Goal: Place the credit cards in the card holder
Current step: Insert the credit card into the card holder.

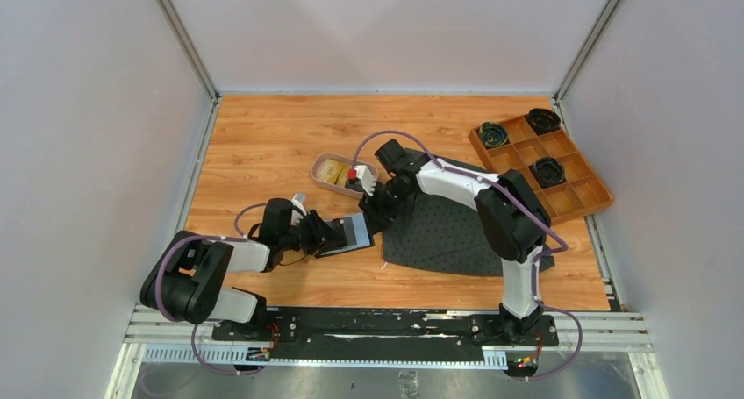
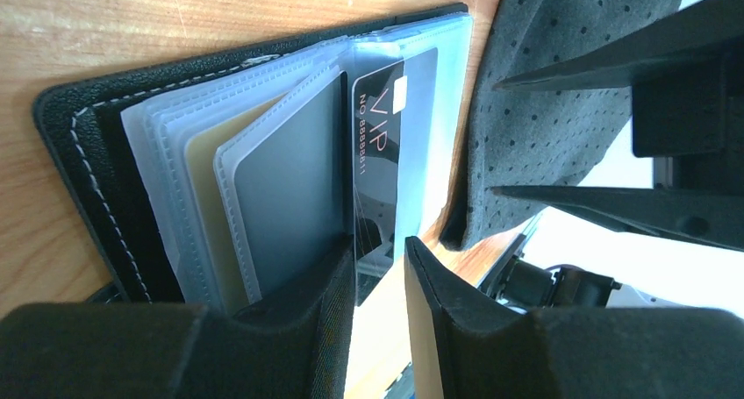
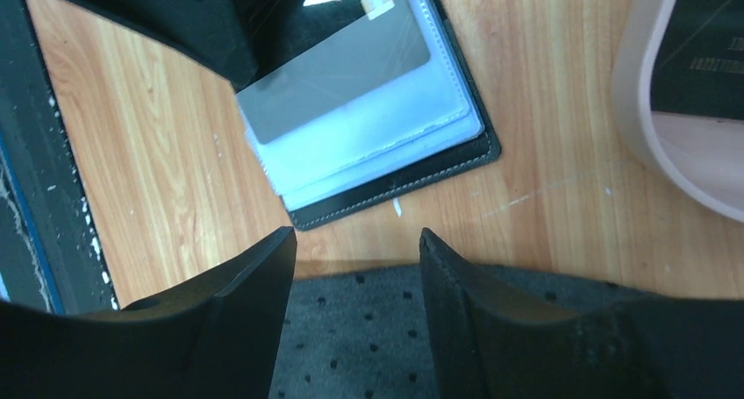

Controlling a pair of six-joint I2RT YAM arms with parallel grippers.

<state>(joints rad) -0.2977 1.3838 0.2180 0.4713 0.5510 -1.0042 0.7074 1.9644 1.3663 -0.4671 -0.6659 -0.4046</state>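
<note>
The black card holder lies open on the wood left of the mat. In the left wrist view its clear sleeves show a gold card, a pale grey card and a black VIP card. My left gripper is slightly open, its jaws either side of the sleeve edge with the black card. My right gripper is open and empty, low over the mat's edge just beside the holder. Gold cards lie in the pinkish tray.
A dark grey dotted mat lies under the right arm. The pinkish tray's rim is just beyond and to the left of the right gripper. An orange-brown compartmented box with black round items stands at the far right.
</note>
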